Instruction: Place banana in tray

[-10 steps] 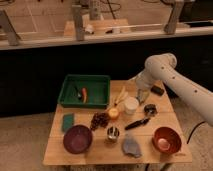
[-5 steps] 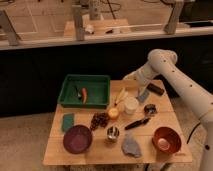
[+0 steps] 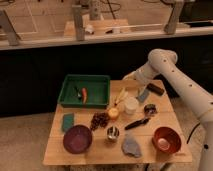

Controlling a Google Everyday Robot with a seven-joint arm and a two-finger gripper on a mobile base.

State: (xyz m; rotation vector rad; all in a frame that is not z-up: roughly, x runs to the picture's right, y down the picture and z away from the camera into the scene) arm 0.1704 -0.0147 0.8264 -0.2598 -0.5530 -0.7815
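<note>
Hovering over desk's [image 3: 165, 120] back-right edge, pincer [image 3: 140, 90], opening can't tell, may bump cup [image 3: 131, 105] beside banana [image 3: 120, 96], missing tray [image 3: 85, 77].

We see the arm [image 3: 162, 61] has swung left. Its gripper [image 3: 128, 77] now hangs farther back, just right of the tray [image 3: 67, 90] and beyond the banana [image 3: 120, 96].

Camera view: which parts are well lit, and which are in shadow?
Camera view: the wooden table is warmly lit, the panel behind it lies dark, the floor beyond is bright; the tool hangs over the table's far edge, near the banana, against that dark.
</note>
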